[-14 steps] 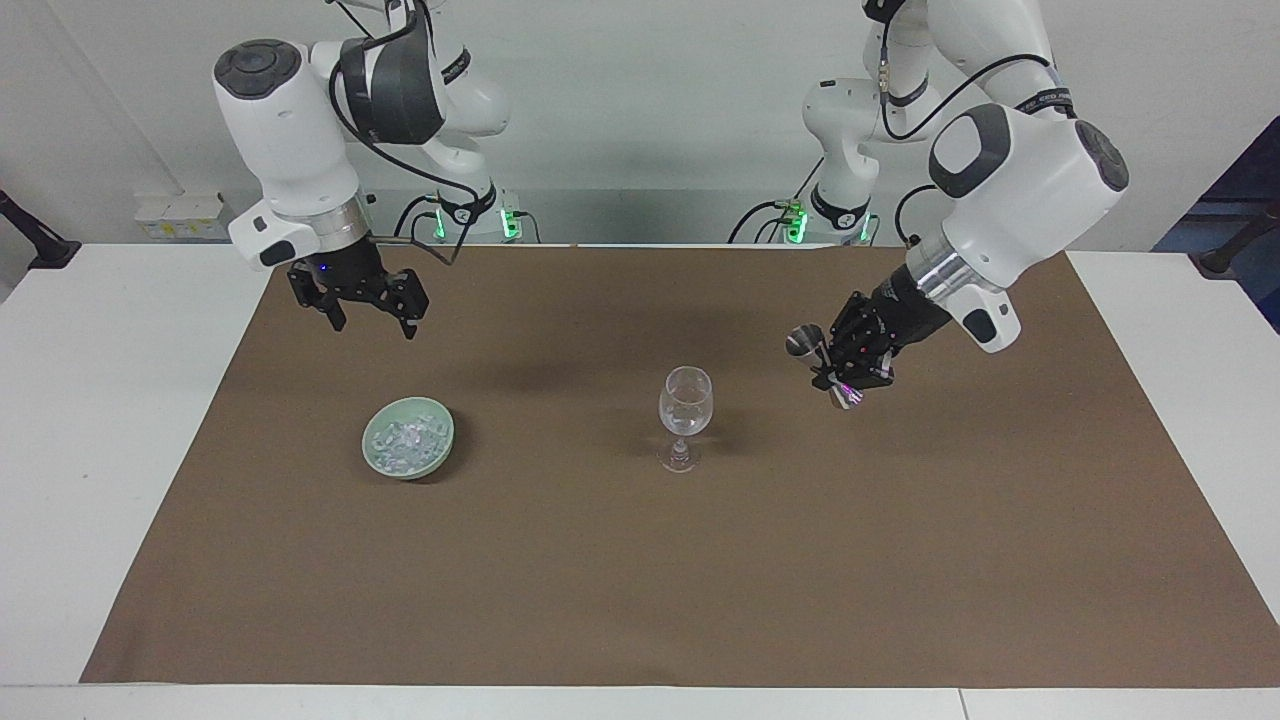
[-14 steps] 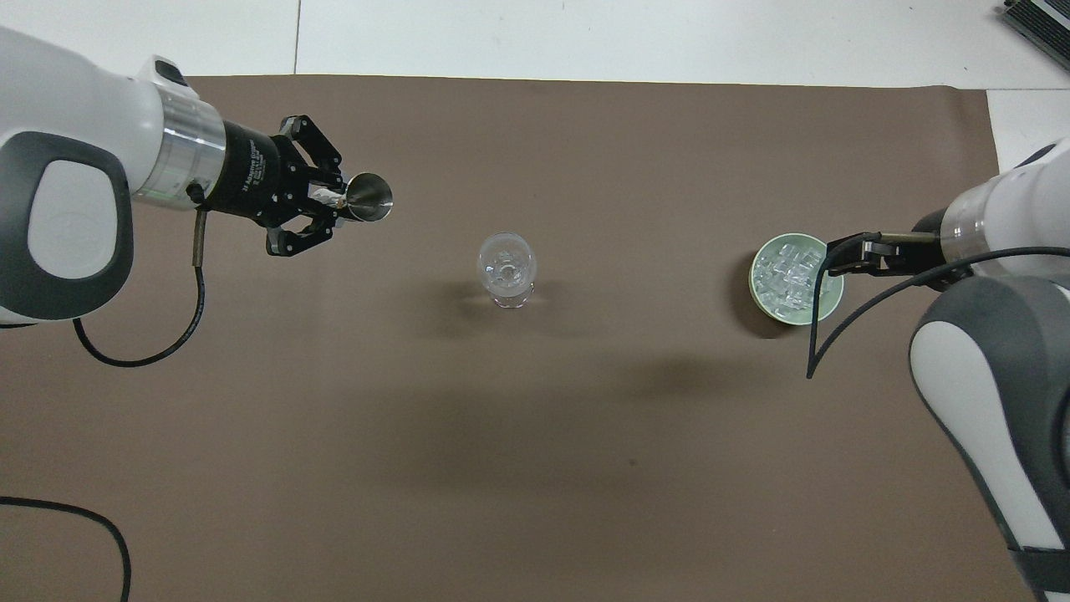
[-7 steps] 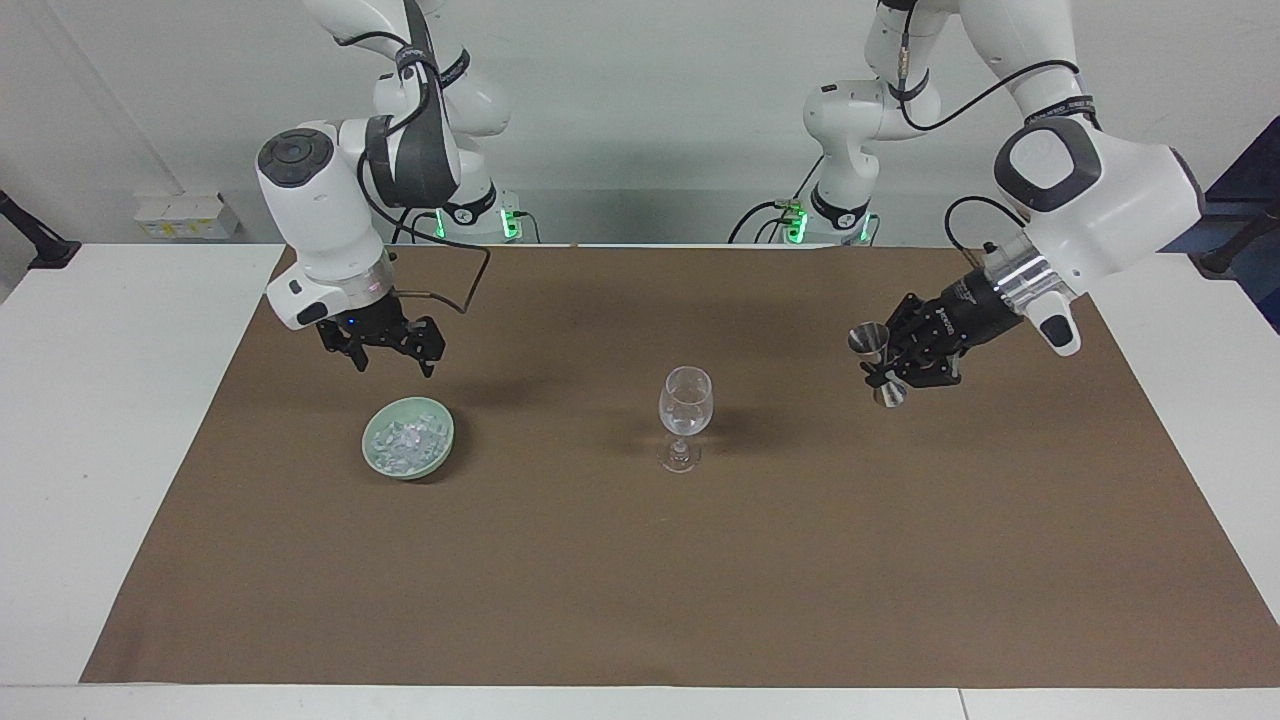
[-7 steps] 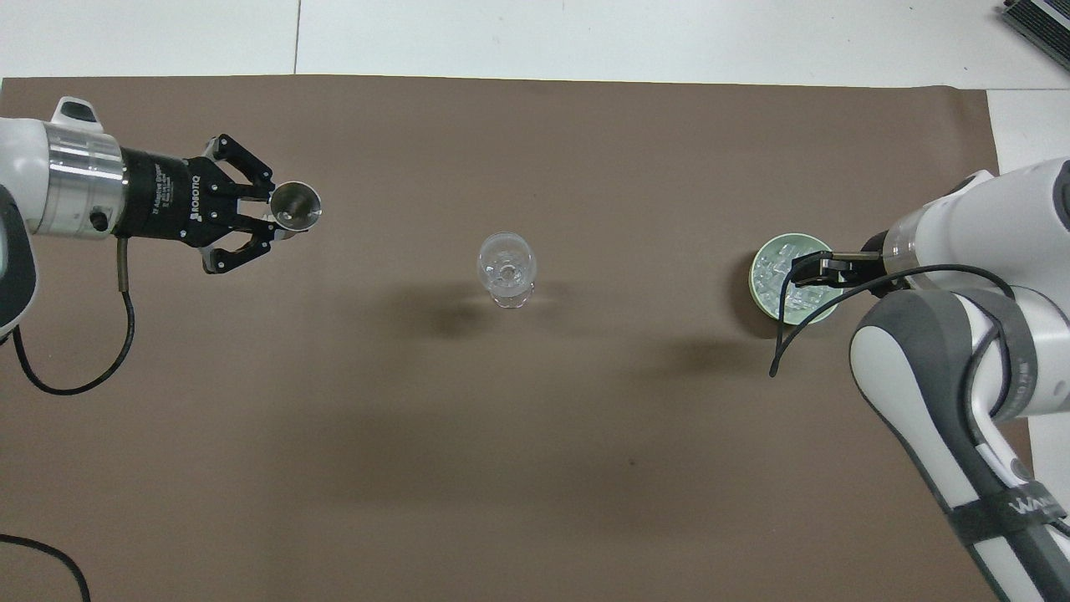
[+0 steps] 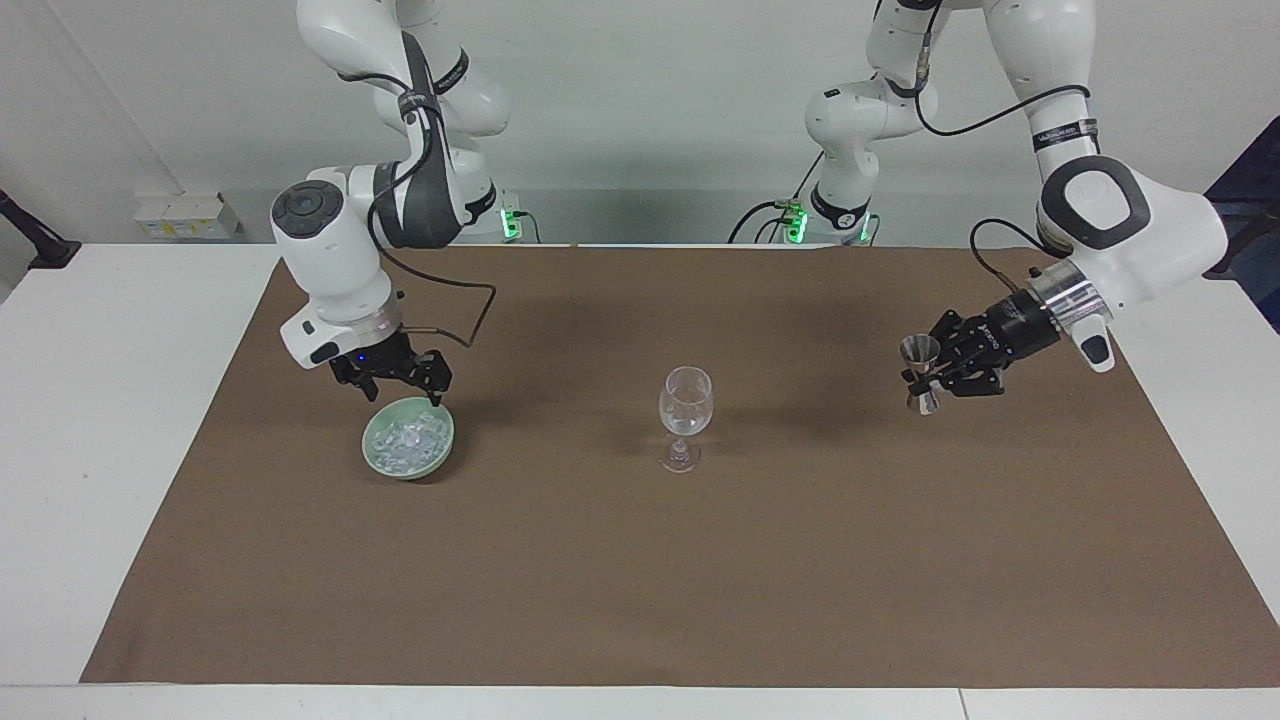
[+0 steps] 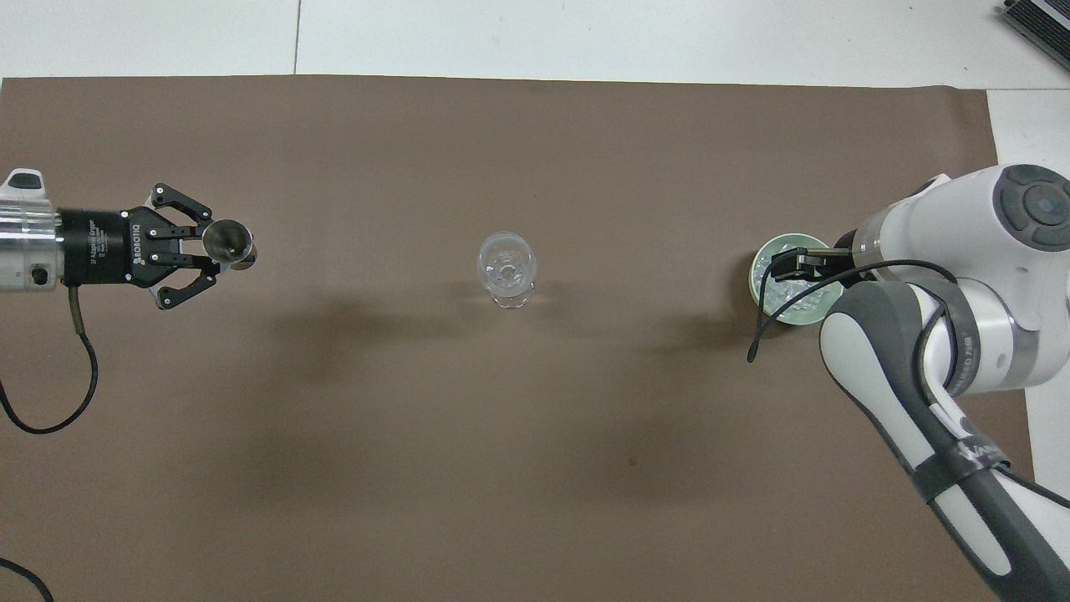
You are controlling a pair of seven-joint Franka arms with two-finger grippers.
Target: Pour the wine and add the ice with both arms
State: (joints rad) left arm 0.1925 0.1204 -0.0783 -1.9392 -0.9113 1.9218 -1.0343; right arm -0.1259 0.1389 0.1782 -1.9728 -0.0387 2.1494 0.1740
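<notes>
A clear stemmed wine glass [image 5: 685,412] stands upright mid-mat; it also shows in the overhead view [image 6: 506,267]. A pale green bowl [image 5: 367,446] holds the ice [image 5: 405,440], toward the right arm's end. My right gripper [image 5: 393,382] is open and hangs just above the bowl's rim on the robots' side; from overhead, the gripper [image 6: 792,262] covers part of the bowl [image 6: 755,281] and the ice [image 6: 782,294]. My left gripper [image 5: 926,378] is shut on a metal jigger [image 5: 918,348], well above the mat toward the left arm's end, well apart from the glass. It also shows overhead [image 6: 211,251] with the jigger [image 6: 227,241].
A brown mat [image 5: 640,580] covers most of the white table [image 5: 100,400]. A black cable [image 6: 50,393] hangs from the left wrist, and another loops beside the right gripper. Nothing else stands on the mat.
My left gripper carried the jigger away from the glass toward the left arm's end and lower. My right gripper came down over the ice bowl.
</notes>
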